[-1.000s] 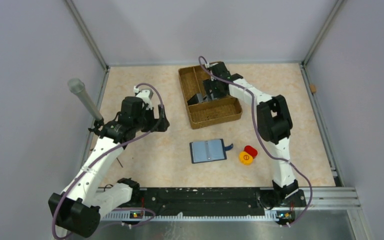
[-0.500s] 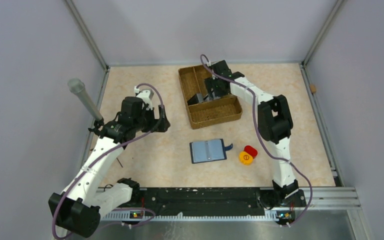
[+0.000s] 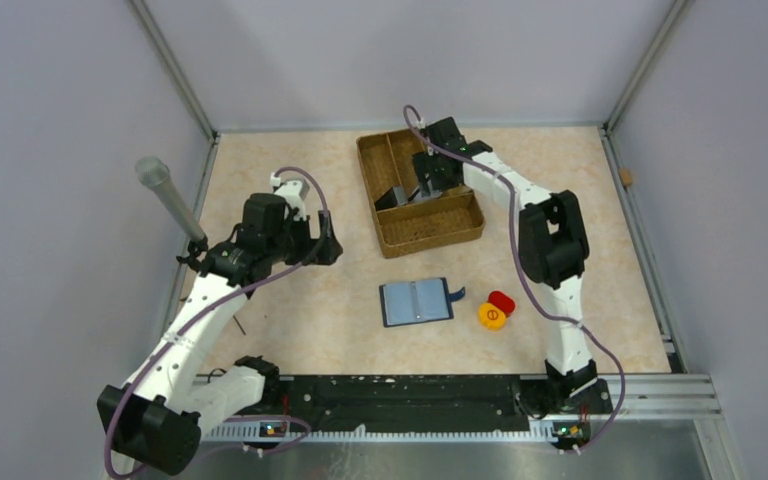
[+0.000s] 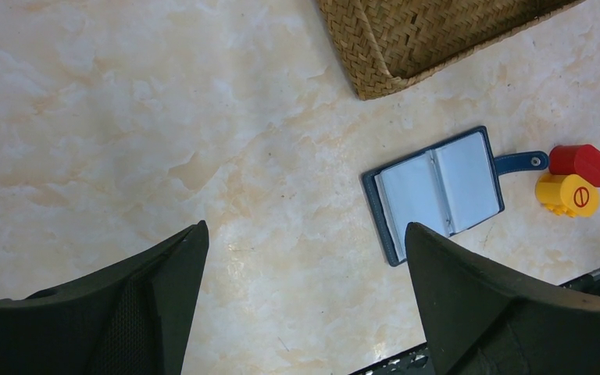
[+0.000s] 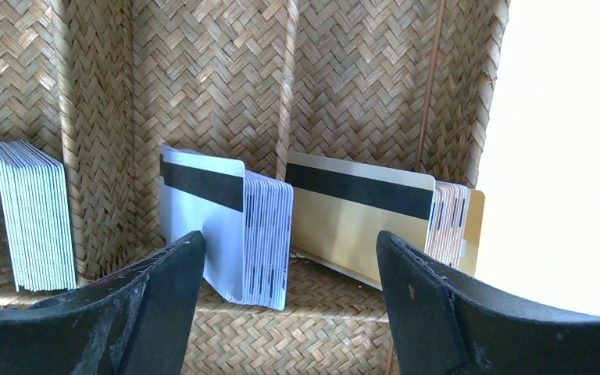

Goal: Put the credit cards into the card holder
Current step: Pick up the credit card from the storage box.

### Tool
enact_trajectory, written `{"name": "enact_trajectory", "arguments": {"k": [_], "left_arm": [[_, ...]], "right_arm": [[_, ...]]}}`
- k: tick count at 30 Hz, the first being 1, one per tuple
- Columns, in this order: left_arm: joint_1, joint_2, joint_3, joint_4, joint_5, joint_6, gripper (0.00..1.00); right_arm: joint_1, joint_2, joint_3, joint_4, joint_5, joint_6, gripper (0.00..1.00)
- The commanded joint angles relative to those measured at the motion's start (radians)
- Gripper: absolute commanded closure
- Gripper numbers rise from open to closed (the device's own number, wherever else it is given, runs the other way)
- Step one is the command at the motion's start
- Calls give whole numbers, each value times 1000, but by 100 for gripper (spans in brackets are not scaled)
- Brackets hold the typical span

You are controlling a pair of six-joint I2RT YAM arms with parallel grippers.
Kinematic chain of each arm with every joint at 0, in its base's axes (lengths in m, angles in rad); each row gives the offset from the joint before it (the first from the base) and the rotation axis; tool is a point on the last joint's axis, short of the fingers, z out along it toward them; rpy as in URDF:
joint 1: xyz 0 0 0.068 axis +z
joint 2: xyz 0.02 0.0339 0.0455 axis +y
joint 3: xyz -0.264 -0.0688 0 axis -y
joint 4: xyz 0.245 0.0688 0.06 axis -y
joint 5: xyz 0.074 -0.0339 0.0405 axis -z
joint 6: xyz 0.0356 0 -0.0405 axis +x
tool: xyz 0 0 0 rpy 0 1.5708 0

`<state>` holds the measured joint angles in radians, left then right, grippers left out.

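Credit cards [image 5: 230,226] stand on edge just ahead of my right gripper's [image 5: 289,238] spread fingers, inside the basket [image 5: 203,78] at upper centre; my left gripper [image 4: 306,230] hangs open at left; the card holder [image 4: 437,191] lies unfolded below the basket, mid-frame.

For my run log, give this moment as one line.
right gripper: open, facing credit cards standing in woven tray | left gripper: open, above table | card holder: open flat on table | no card gripped
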<state>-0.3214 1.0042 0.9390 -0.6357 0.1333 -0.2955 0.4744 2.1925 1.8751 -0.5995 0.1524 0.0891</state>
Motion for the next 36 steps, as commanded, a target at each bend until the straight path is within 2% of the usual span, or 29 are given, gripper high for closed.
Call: {"name": "enact_trajectory", "arguments": {"k": [1, 7, 12, 16, 34, 35, 36], "left_arm": [[7, 6, -6, 43, 22, 9, 1], [7, 10, -9, 45, 32, 7, 1], [7, 11, -9, 47, 37, 7, 1], [7, 14, -9, 47, 41, 7, 1], [8, 22, -11, 48, 58, 7, 1], [8, 22, -10, 48, 60, 7, 1], [8, 23, -11, 48, 61, 7, 1]], "right_arm": [[-24, -77, 47, -14, 49, -12, 24], [-24, -77, 45, -14, 36, -10, 49], [-24, -87, 45, -14, 38, -12, 55], [-24, -93, 46, -12, 40, -14, 69], [-23, -85, 99, -22, 39, -26, 70], [-24, -84, 99, -21, 38, -26, 72], [-24, -83, 98, -22, 36, -27, 79]]}}
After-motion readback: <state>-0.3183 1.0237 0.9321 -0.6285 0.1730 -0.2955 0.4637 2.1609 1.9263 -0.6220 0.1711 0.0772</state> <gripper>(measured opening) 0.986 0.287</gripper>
